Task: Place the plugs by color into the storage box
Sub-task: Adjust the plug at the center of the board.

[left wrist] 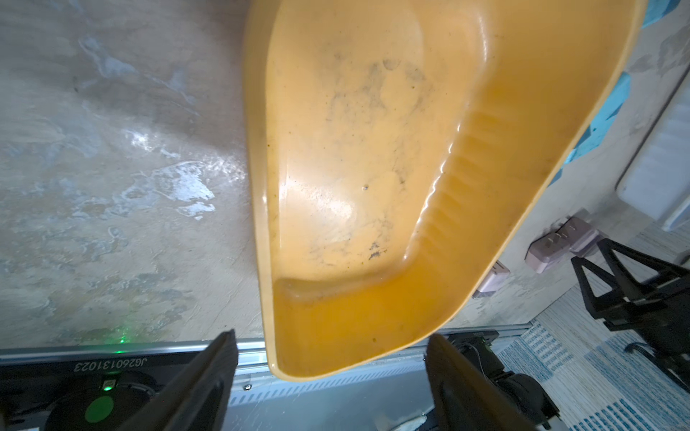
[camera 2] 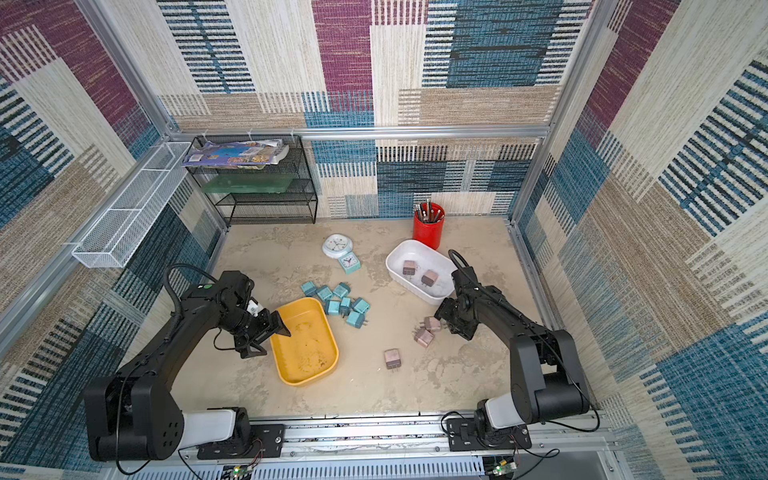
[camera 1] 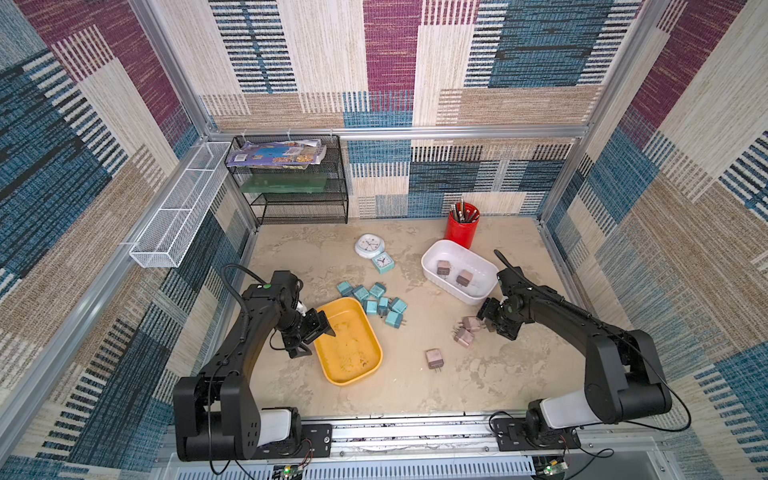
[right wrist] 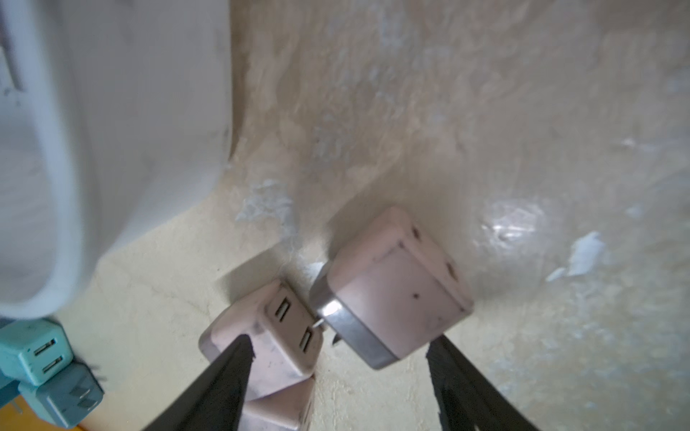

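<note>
Left gripper (camera 1: pixel 320 343) hangs over the yellow tub's (camera 1: pixel 349 349) left rim, fingers spread and empty. Right gripper (right wrist: pixel 340 337) sits low near the tabletop's (camera 1: pixel 498 374) right edge, fingers spread either side of clustered mauve plugs (right wrist: pixel 395 291). Two more lie in the white tub (camera 1: pixel 453 289) toward the far right corner; a lone mauve plug (camera 1: pixel 434 358) rests mid-tabletop. Teal plugs (camera 1: pixel 371 307) huddle at the yellow tub's far end
</note>
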Robot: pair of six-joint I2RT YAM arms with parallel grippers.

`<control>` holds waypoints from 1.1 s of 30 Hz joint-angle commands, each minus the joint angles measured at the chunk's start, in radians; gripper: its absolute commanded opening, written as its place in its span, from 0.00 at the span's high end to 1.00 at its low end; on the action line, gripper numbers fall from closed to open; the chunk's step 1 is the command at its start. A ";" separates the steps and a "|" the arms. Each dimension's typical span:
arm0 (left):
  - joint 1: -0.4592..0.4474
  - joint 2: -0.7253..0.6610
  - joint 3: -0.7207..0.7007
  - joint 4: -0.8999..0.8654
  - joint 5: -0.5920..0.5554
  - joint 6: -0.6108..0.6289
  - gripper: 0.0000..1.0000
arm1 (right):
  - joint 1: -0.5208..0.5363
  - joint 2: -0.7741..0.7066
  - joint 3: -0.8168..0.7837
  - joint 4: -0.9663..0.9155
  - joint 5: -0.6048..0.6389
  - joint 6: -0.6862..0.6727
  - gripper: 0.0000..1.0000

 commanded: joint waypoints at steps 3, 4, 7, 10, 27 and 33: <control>-0.001 0.020 0.024 -0.005 0.020 0.000 0.18 | -0.085 -0.042 -0.027 -0.025 0.027 -0.047 0.16; -0.001 0.026 0.032 -0.006 0.021 0.000 0.18 | -0.105 -0.051 -0.031 -0.025 0.024 -0.055 0.16; -0.001 0.043 0.049 -0.006 0.025 0.000 0.18 | -0.144 -0.061 -0.026 -0.029 0.020 -0.075 0.16; -0.005 0.056 0.057 -0.004 0.022 0.001 0.18 | -0.156 -0.042 -0.006 -0.024 0.013 -0.085 0.15; -0.016 0.016 0.022 -0.003 0.001 -0.018 0.18 | -0.050 0.125 0.081 -0.001 0.033 -0.104 0.14; -0.016 0.004 0.003 0.002 0.005 -0.018 0.18 | -0.066 0.144 0.062 -0.018 0.081 -0.141 0.15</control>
